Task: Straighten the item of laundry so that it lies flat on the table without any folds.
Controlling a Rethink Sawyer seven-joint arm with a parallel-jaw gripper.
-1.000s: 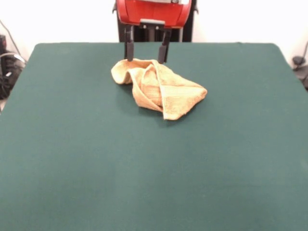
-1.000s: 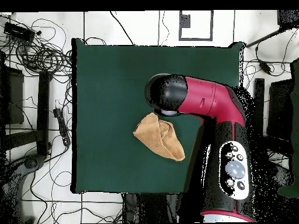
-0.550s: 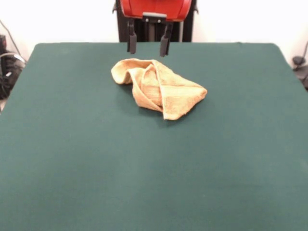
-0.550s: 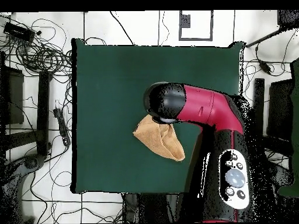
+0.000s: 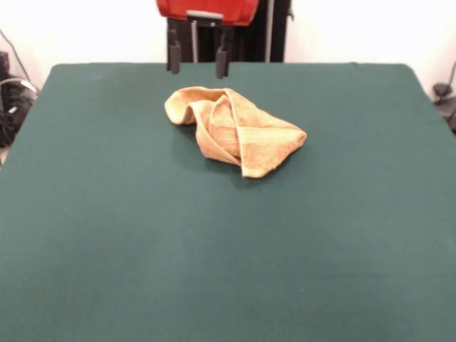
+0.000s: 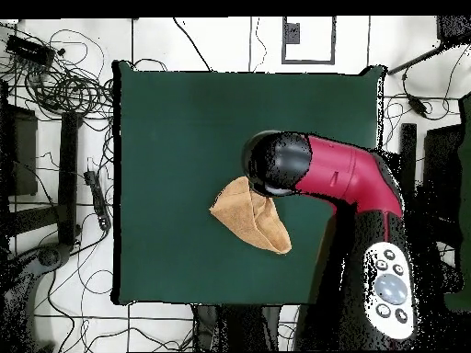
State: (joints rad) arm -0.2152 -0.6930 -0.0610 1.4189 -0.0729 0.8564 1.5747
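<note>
The item of laundry (image 5: 235, 132) is a golden yellow-orange towel lying crumpled and folded over itself, a little beyond the middle of the dark green table (image 5: 228, 256). My gripper (image 5: 198, 63) hangs open above the table's far edge, just beyond the towel's far left end and clear of it. Nothing is between its two dark fingers (image 5: 174, 58). In the overhead view the towel (image 6: 246, 216) lies toward the table's (image 6: 175, 129) bottom edge. The red and black arm (image 6: 313, 175) overlaps its upper right corner and hides the gripper.
Tangled cables (image 6: 64, 87) and dark equipment (image 6: 69, 175) lie on the floor along the table's left side in the overhead view. Dark gear (image 5: 11, 100) also shows at the left edge of the front view.
My gripper has risen off the towel's far end and drifted left in the front view, staying open. The towel has not moved.
</note>
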